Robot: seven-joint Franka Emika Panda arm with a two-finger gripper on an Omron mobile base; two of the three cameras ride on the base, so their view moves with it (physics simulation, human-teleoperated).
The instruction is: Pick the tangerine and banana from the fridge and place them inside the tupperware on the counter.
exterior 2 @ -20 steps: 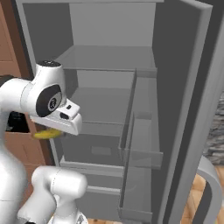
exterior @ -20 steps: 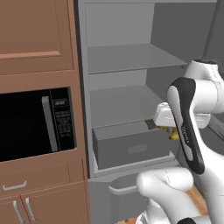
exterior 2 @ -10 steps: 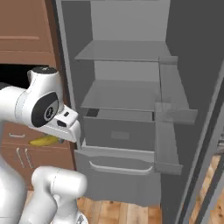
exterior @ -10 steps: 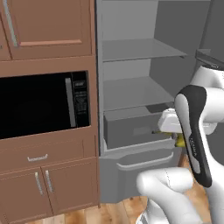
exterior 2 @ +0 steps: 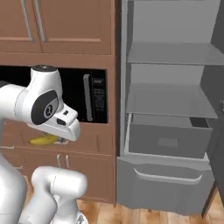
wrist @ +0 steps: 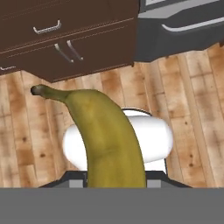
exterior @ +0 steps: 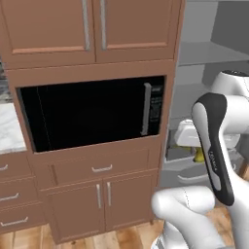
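While the gripper [wrist: 114, 186] clamps the banana [wrist: 107, 138], its long axis running up-left in the hand view, the counter [exterior: 9, 129] sits at far left of the left base view, opposite the fridge [exterior 2: 170, 105].

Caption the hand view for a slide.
Gripper holds the banana above the wooden floor, facing brown cabinets.

To my left a sliver of white-grey marbled bench [exterior: 9, 129] tops brown drawers; nothing on that sliver that I can make out; to my right the fridge [exterior 2: 168, 105] stands open, its flat grey shelves [exterior 2: 168, 98] bare, its grey drawer [exterior 2: 164, 140] pushed in; below me lies wood-plank floor [wrist: 192, 109].
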